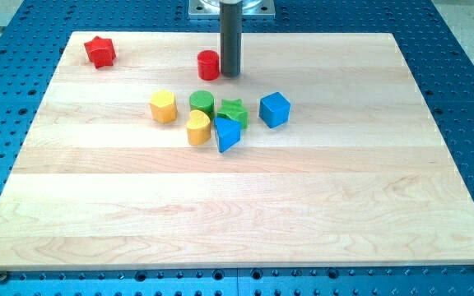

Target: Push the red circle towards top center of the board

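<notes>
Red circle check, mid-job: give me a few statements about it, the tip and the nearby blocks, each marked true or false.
1. My tip is at the red circle's right side in the view. True.
2. The red star lies in the board's bottom right corner. False: it is near the top left corner.
3. The green circle sits below the red circle. True.
4. The blue cube touches the red circle. False: they are well apart.
</notes>
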